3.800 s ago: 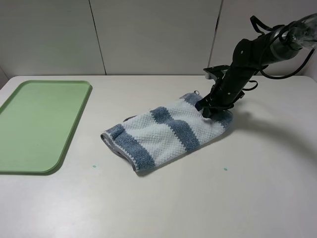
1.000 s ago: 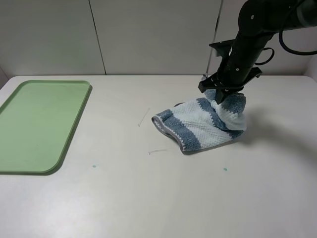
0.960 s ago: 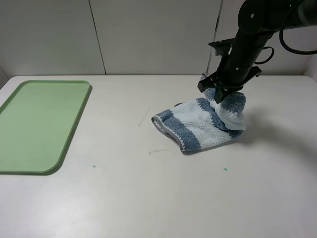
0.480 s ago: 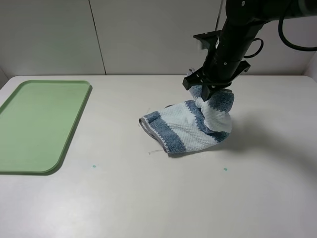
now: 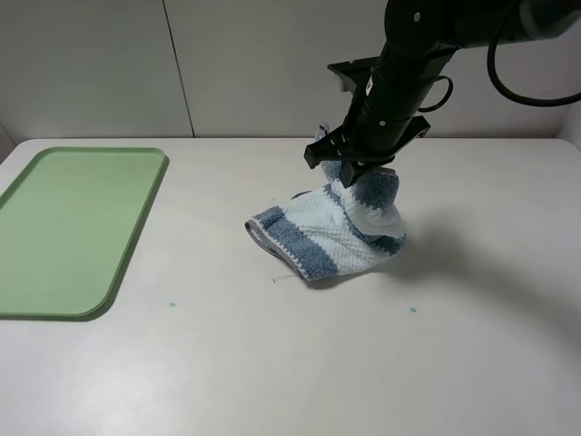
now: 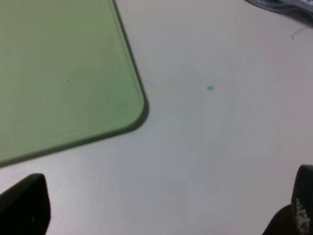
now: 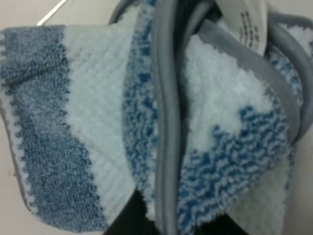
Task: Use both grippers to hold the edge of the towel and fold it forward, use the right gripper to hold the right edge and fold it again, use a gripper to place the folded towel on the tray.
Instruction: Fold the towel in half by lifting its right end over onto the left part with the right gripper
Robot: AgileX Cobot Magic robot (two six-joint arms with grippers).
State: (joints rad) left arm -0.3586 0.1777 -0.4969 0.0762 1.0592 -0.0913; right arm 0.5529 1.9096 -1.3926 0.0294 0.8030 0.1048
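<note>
- Off-white table (image 5: 272,381) in front of a plain panelled wall (image 5: 272,64), seen from the high camera.
- Light-green tray (image 5: 54,227) lies flat at the left edge of the frame.
- Striped towel (image 5: 322,236) sits just right of centre, well apart from the tray. It is bunched: upper end held off the table, lower left part resting on it.
- Right gripper (image 5: 349,173) reaches down from the upper right, jaws closed on the towel's gathered top.
- Right wrist view: cloth fills the frame, grey hem (image 7: 164,122) doubled over itself, white printed label (image 7: 249,24) beside it.
- Left gripper (image 6: 159,210): black fingertips (image 6: 22,205) stand wide apart, holding nothing, above bare table near the tray's rounded corner.
- Small green speck (image 5: 413,310) on the table, lower right of the towel.
- Loose thread (image 5: 283,278) just by the towel's lower left edge.
</note>
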